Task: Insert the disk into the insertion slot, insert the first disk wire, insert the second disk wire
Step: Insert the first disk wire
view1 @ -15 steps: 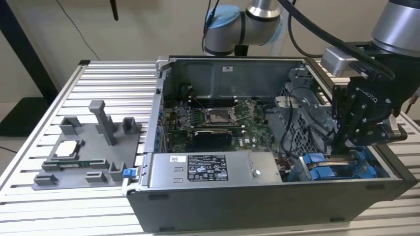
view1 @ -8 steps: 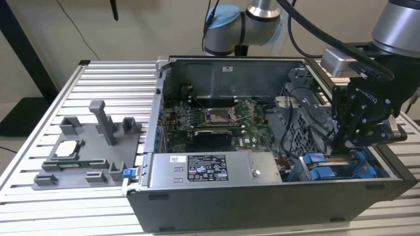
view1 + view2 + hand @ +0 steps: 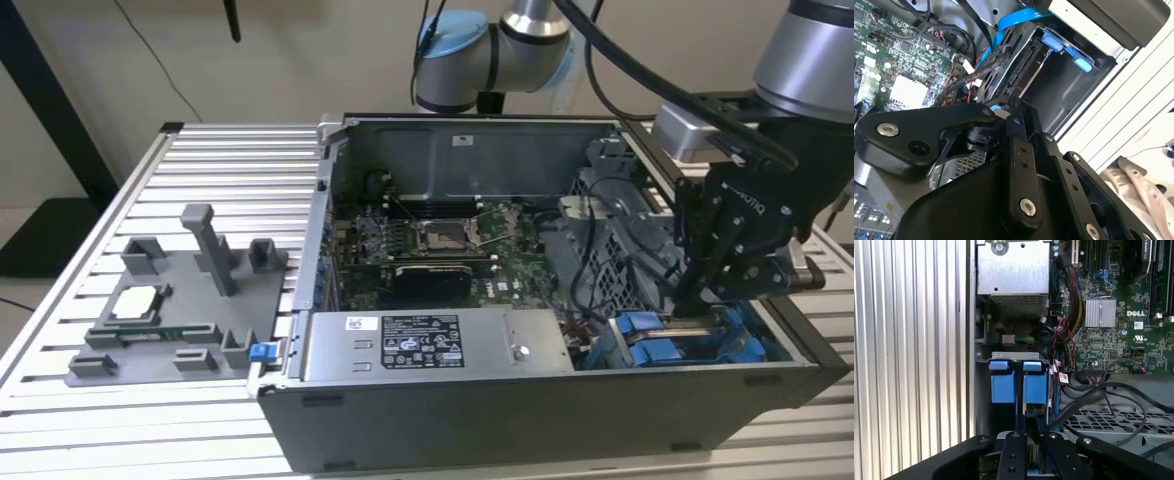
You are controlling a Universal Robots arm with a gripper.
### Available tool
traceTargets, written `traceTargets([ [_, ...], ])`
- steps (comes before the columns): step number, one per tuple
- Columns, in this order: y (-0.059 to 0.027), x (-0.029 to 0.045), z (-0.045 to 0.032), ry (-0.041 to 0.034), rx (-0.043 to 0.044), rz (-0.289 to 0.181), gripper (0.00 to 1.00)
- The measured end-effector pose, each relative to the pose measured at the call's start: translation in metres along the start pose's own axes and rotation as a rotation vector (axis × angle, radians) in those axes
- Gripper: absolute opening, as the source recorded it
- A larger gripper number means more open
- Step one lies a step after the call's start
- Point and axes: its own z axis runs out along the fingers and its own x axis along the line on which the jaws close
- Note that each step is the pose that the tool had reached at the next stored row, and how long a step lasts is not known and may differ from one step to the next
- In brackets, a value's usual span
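My gripper [image 3: 703,303] reaches down into the front corner of the open computer case [image 3: 534,410], at the exterior view's right. Its black fingers [image 3: 1017,445] stand close together and look shut near the disk [image 3: 1021,67], a grey slab with a connector edge and a bright blue carrier [image 3: 1004,386]. The disk sits in the insertion slot [image 3: 1066,82], a dark metal bay with blue tabs [image 3: 1081,62]. A blue flat cable [image 3: 1014,17] and black wires [image 3: 1089,397] hang loose beside the bay.
The motherboard [image 3: 427,245] and its heatsink [image 3: 1100,312] fill the case floor. The power supply [image 3: 427,345] lies along the front wall, and a perforated metal cage [image 3: 1114,420] sits next to the slot. A grey fixture [image 3: 174,310] holding a small square chip stands on the slatted table.
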Motion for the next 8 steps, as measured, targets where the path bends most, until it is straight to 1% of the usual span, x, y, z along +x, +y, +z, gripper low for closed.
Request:
traceTargets([
  [4, -0.0061, -0.0002, 0.0016, -0.0032, -0.0001, 0.0, 0.0],
  [8, -0.0139, -0.0004, 0.0029, -0.0034, -0.0001, 0.0, 0.0],
])
